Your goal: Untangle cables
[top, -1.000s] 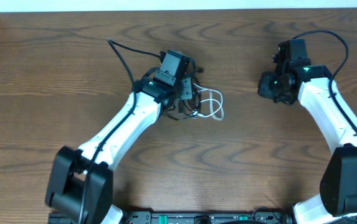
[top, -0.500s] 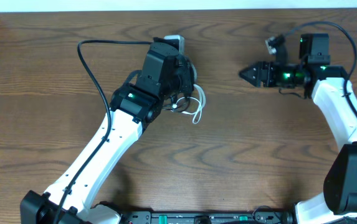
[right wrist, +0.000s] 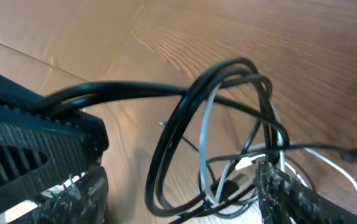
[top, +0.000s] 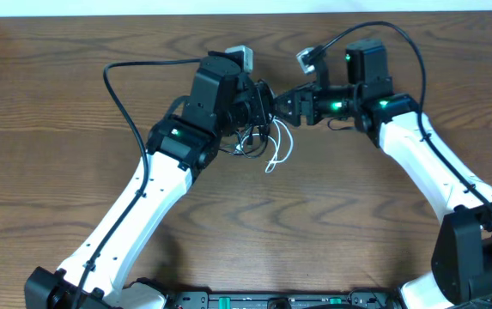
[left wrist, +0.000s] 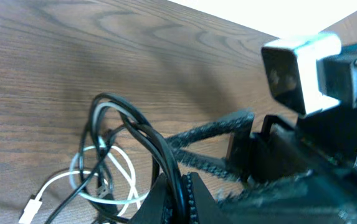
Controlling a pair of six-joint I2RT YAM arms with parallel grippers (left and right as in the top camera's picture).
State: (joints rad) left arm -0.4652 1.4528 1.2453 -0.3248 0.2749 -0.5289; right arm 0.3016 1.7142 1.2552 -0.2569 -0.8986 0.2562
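The cables (top: pixel 258 139) hang as one small knot toward 12 o'clock above the table (top: pixel 57 172), a touch left of its middle. The black cable (left wrist: pixel 131 127) is thin and glossy, gathered into several narrow upright loops held above the wood, their lower strands pinched together in the left gripper (left wrist: pixel 177 190). The white cable (left wrist: pixel 123 169) is just as thin and hangs lower, curled in loose rings that thread through the black loops. From the knot, one white loop hangs out toward 5 o'clock, and its small white plug (left wrist: pixel 32 206) hangs above the wood. Seen close up, the black loops (right wrist: pixel 178 134) overlap a pale strand (right wrist: pixel 204 140) that runs up between them.
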